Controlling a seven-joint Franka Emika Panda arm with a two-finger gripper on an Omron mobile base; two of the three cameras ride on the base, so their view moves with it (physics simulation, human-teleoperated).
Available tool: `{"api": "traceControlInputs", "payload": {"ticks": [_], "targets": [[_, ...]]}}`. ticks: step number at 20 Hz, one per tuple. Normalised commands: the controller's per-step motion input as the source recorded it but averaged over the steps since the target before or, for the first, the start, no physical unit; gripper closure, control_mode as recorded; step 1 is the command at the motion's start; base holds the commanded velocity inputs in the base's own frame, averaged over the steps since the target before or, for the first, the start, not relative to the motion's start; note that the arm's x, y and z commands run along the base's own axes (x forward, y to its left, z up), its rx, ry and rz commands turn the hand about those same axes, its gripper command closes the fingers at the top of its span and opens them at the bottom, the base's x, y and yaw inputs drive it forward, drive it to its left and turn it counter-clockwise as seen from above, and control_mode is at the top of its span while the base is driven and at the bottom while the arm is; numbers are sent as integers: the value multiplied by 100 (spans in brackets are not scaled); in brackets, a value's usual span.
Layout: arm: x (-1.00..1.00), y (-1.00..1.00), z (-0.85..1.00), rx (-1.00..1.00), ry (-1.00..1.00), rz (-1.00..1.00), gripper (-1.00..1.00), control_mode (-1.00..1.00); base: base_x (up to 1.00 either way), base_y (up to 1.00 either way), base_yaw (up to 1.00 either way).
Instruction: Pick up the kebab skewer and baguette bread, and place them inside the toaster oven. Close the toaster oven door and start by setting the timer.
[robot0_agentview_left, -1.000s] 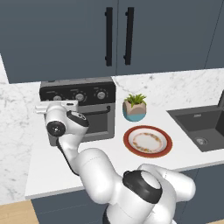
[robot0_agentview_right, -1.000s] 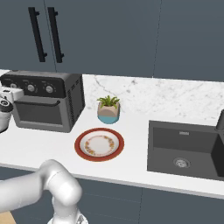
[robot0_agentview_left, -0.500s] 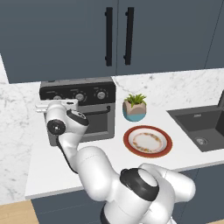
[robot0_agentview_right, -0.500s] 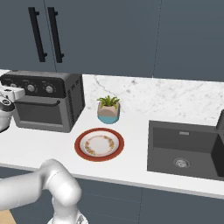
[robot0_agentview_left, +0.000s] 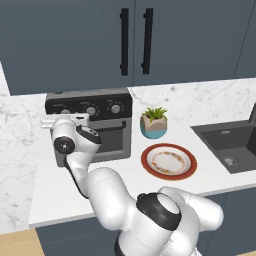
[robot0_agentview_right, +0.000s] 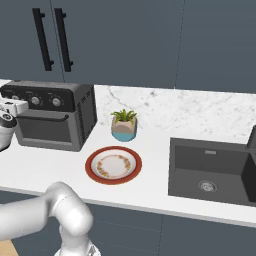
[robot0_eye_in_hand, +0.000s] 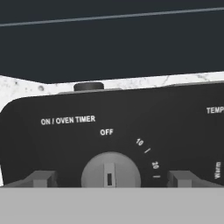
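Note:
The grey toaster oven (robot0_agentview_left: 100, 131) (robot0_agentview_right: 52, 117) stands on the counter, and its door (robot0_agentview_left: 114, 143) (robot0_agentview_right: 42, 131) is up and shut. My gripper (robot0_eye_in_hand: 111, 178) is open at the black top panel. Its fingertips (robot0_eye_in_hand: 41, 178) stand on either side of the leftmost silver knob (robot0_eye_in_hand: 110, 168), with a gap on each side. That knob is labelled ON / OVEN TIMER and its mark points up toward OFF. From the base views my hand (robot0_agentview_left: 65, 121) (robot0_agentview_right: 10, 107) covers the panel's left end. The kebab skewer and the baguette bread are out of view.
An orange-rimmed plate (robot0_agentview_left: 168, 161) (robot0_agentview_right: 113, 165) lies on the counter right of the oven. A small potted plant (robot0_agentview_left: 153, 122) (robot0_agentview_right: 124, 125) stands behind it. A dark sink (robot0_agentview_left: 230, 145) (robot0_agentview_right: 215, 167) is further right. Dark cabinets with black bar handles (robot0_agentview_left: 135, 40) hang above.

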Motion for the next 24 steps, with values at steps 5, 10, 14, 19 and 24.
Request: {"api": "traceControlInputs", "payload": {"ticks": [5, 10, 14, 19, 24], "targets": [[0, 0, 0, 0, 0, 0, -100, -100, 0, 0, 0], [-3, 0, 0, 0, 0, 0, -100, -100, 0, 0, 0], [-1, 0, 0, 0, 0, 0, -100, -100, 0, 0, 0], [0, 0, 0, 0, 0, 0, 100, -100, 0, 0, 0], [0, 0, 0, 0, 0, 0, 100, -100, 0, 0, 0]]}}
